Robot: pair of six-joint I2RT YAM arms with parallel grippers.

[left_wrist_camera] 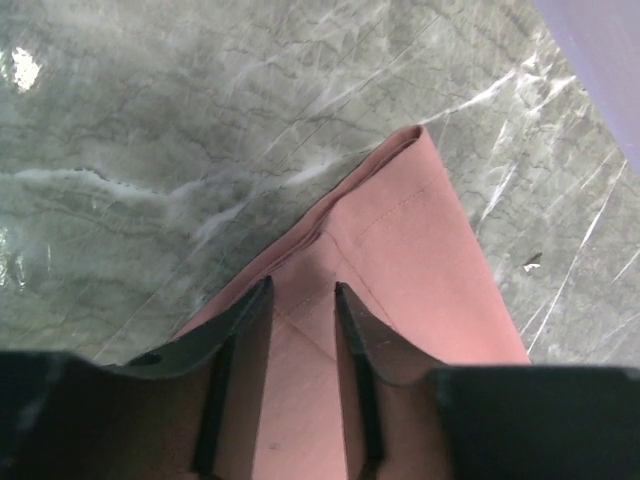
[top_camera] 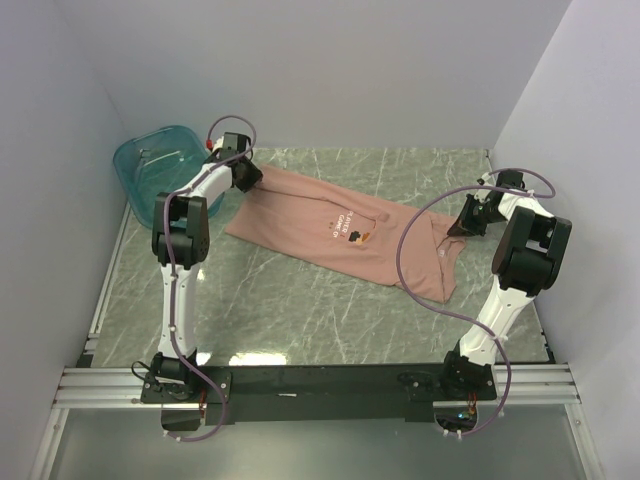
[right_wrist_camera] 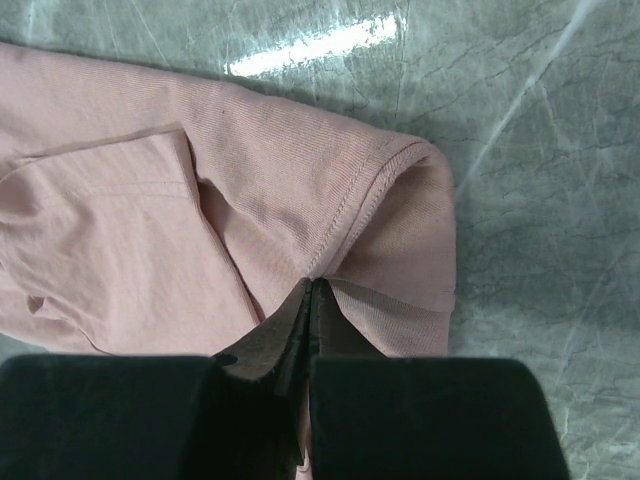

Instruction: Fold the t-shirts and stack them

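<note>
A dusty-pink t-shirt [top_camera: 330, 225] lies spread slantwise across the marble table [top_camera: 300, 300], its small chest graphic [top_camera: 358, 236] facing up. My left gripper [top_camera: 250, 180] is at the shirt's far-left end. In the left wrist view its jaws [left_wrist_camera: 303, 285] stand apart over the pink cloth [left_wrist_camera: 420, 260], near a hemmed corner, with flat fabric and a seam showing in the gap. My right gripper [top_camera: 462, 225] is at the shirt's right end. In the right wrist view it [right_wrist_camera: 310, 285] is shut on the t-shirt [right_wrist_camera: 150, 230], pinching a stitched seam by the sleeve.
A translucent teal tub [top_camera: 160, 165] stands at the back left corner, just beyond the left arm. White walls close in the table on the left, back and right. The black rail [top_camera: 320, 380] with both arm bases runs along the near edge.
</note>
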